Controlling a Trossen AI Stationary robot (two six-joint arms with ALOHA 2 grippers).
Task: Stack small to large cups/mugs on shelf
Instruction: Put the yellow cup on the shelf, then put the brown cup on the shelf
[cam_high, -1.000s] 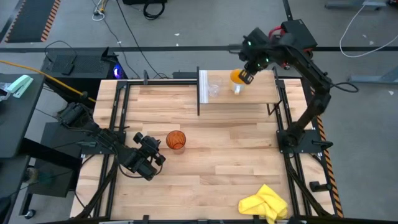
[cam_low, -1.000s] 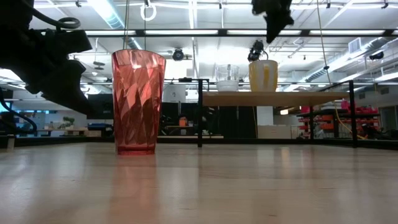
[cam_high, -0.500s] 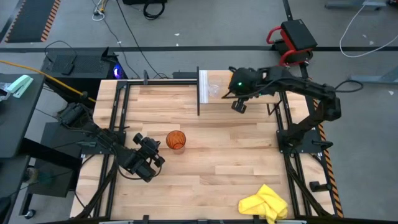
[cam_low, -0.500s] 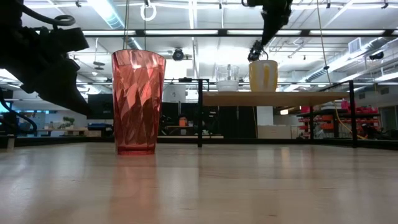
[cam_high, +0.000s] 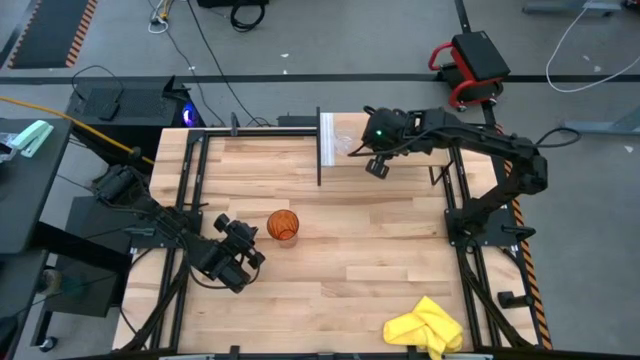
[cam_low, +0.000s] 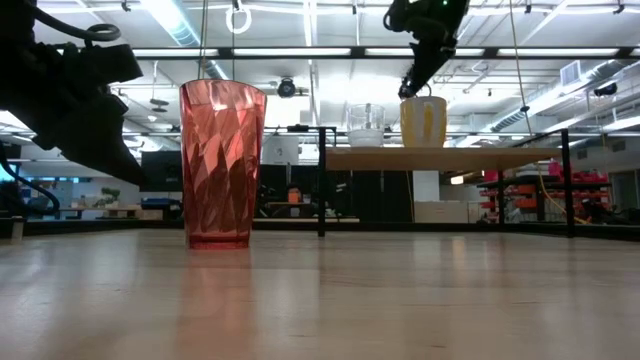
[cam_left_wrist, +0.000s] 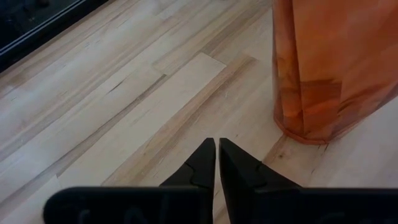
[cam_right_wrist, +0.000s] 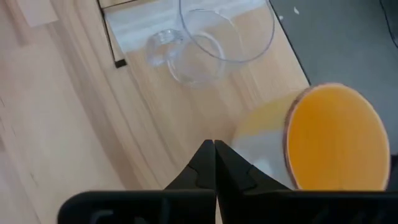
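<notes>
Cups on the shelf (cam_low: 480, 155) number two so far: the small clear glass cup (cam_low: 366, 126) stands near the white end panel (cam_high: 326, 139), and the orange mug (cam_low: 424, 122) stands just beside it, farther from that panel. Both are upright in the low view, apart from each other and not nested. The tall amber tumbler (cam_high: 284, 225) is not yet on the shelf; it stands upright on the wooden tabletop (cam_high: 360, 250), well apart from the shelf. Judging from this, two of three vessels are placed in size order and the largest one is left to bring up.

The right gripper (cam_high: 376, 167) hangs above the shelf's front edge, close over the mug, with its fingers pressed together and holding nothing, as the right wrist view shows. The left gripper (cam_left_wrist: 217, 163) rests low over the tabletop just beside the tumbler, its fingers also together and empty, not touching the tumbler.

Compared with a second ago, the right arm has swung from the far side of the shelf, where its gripper sat over the mug, toward the table side and toward the glass cup; over the last half second it has shifted only slightly. The mug, glass cup, tumbler, left arm and yellow cloth (cam_high: 424, 326) have not moved.
</notes>
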